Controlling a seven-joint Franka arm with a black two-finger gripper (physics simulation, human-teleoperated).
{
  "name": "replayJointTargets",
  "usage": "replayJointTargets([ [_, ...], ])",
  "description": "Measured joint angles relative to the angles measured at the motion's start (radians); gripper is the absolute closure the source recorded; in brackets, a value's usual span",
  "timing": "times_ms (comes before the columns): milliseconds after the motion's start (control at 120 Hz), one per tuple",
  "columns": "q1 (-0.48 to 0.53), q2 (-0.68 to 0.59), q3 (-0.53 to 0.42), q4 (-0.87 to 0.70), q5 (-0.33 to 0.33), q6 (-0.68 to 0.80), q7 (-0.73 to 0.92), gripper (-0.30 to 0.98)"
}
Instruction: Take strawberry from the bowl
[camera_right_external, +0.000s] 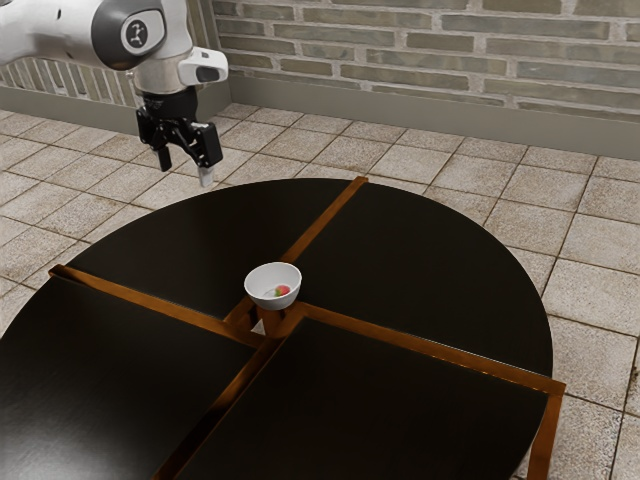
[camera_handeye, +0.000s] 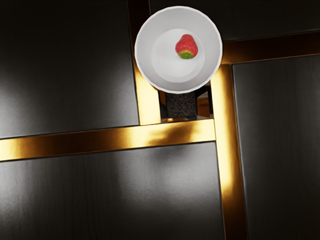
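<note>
High over the table's far edge, toward the exterior view's left, my gripper (camera_right_external: 187, 168) hangs open, its two fingers apart with nothing between them. The white bowl (camera_right_external: 262, 293) stands near the table's centre, lower than the gripper and well away from it. Inside lies the strawberry (camera_right_external: 283, 290). In the wrist view the bowl (camera_handeye: 150, 65) is seen from above, and the red strawberry (camera_handeye: 186, 46) with its green cap rests on the bowl's floor, off to one side. Neither is touched by the gripper.
The round dark table (camera_right_external: 430, 270) has orange-brown wooden strips (camera_right_external: 335, 212) crossing it. A small square opening (camera_handeye: 181, 106) lies between the strips beside the bowl. A brick wall (camera_right_external: 430, 60) stands behind the tiled floor.
</note>
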Motion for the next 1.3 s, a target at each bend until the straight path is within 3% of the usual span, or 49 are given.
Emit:
replayJointTargets([
  [267,-0.001,0.023,0.001,0.000,0.002,0.001,0.000,0.00],
  [617,-0.009,0.254,-0.008,0.067,0.003,0.100,0.063,0.00],
  [900,-0.022,0.357,-0.010,0.088,-0.004,0.203,0.142,0.00],
  [1108,-0.020,0.501,-0.016,0.196,-0.011,0.230,0.169,0.22],
  [1300,-0.009,0.574,-0.017,0.237,-0.012,0.255,0.190,0.32],
])
